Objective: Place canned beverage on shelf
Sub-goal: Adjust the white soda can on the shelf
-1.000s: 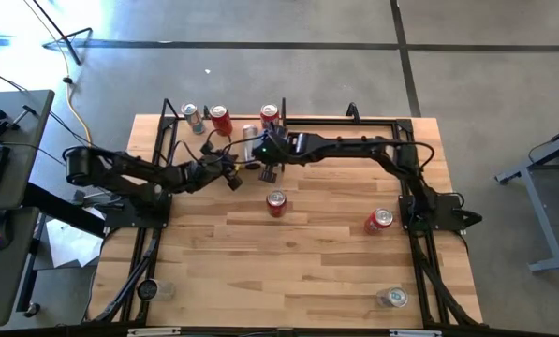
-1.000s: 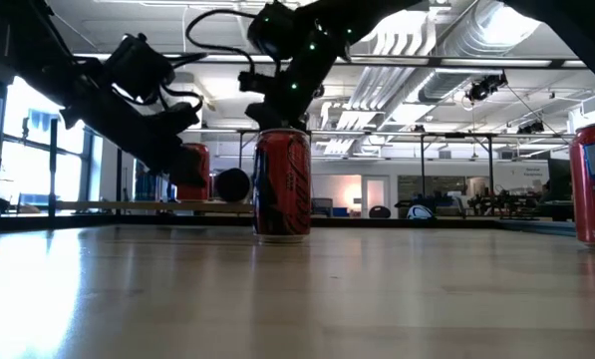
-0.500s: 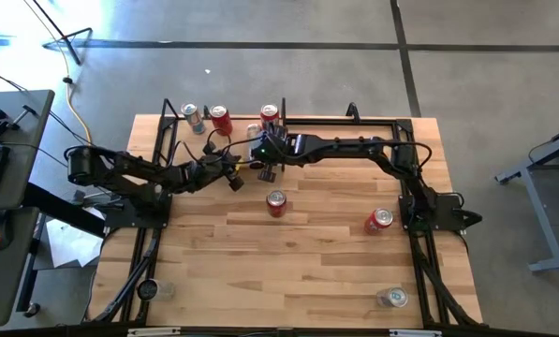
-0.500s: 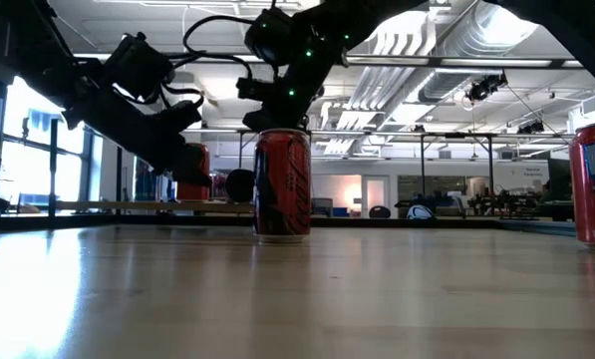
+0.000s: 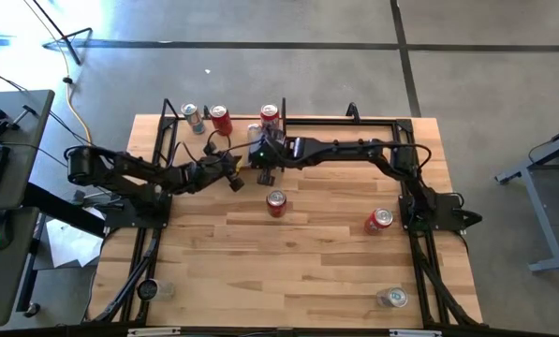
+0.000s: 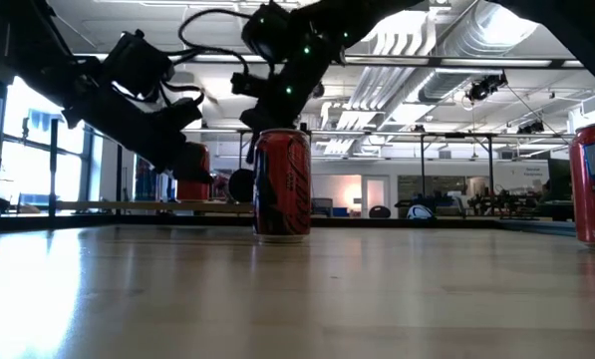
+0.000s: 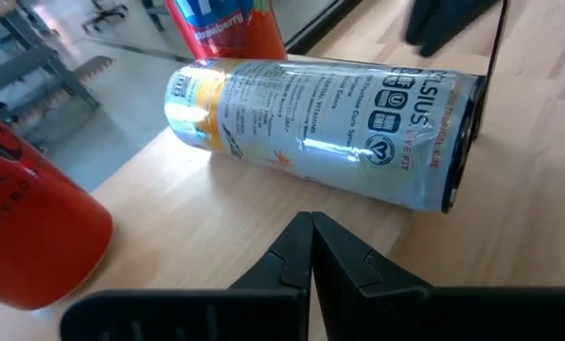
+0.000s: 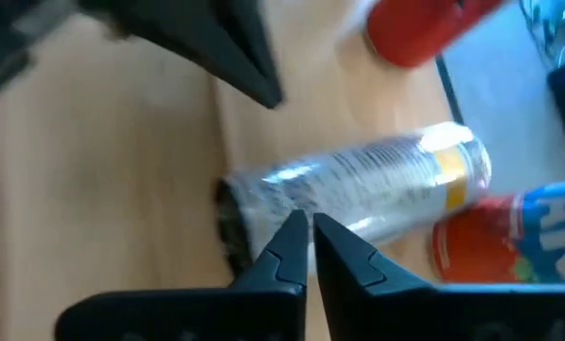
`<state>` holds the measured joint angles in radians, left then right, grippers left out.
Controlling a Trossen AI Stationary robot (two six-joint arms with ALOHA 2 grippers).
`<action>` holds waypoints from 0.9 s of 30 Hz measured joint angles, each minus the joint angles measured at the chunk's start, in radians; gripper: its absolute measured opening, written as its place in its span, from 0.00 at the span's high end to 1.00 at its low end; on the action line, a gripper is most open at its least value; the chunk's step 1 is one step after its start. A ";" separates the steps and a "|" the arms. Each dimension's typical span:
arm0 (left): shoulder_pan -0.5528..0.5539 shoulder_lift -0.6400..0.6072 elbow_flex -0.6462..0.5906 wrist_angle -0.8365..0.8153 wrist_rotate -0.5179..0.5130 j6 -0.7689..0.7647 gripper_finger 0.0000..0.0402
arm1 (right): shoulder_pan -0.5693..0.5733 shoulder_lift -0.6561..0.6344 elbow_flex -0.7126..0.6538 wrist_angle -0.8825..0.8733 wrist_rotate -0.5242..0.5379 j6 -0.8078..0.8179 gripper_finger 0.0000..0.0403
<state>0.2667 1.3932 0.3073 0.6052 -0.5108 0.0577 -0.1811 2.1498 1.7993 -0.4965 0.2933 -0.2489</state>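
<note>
A silver canned beverage lies on its side on the shelf at the far edge; it also shows in the right wrist view. My left gripper is shut, and its tips stop just short of the can's side. My right gripper is shut, and its tips are over the can near its dark bottom end. The shelf, at the far edge, holds a teal can and two red cans. My right gripper's shut fingertips show in front of the lying can's side, coming at it from the table's right. I cannot tell whether they touch it. The can lies flat on the shelf.
A red can stands upright mid-table, large in the low view. Another red can stands to the right, and a silver can stands near the front right corner. Black frame rails run along the table's sides.
My right gripper has gone a little toward the table's left edge, over the lying can, staying shut.
</note>
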 joint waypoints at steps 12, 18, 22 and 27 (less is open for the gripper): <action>-0.139 -0.157 -0.080 -0.017 -0.126 0.033 1.00 | 0.119 -0.008 -0.010 0.002 0.209 -0.174 0.45; -0.143 -0.228 -0.154 -0.010 -0.100 -0.014 1.00 | 0.088 -0.004 -0.001 -0.001 0.171 -0.086 0.31; -0.143 -0.242 -0.158 -0.007 -0.096 -0.012 1.00 | 0.063 0.004 0.062 -0.015 0.158 -0.039 0.39; -0.143 -0.249 -0.158 0.023 -0.096 -0.008 1.00 | 0.042 -0.002 0.179 -0.062 0.107 -0.014 0.67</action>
<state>0.1232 1.1442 0.1493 0.6284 -0.6066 0.0494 -0.1392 2.1483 1.9784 -0.5586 0.4001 -0.2631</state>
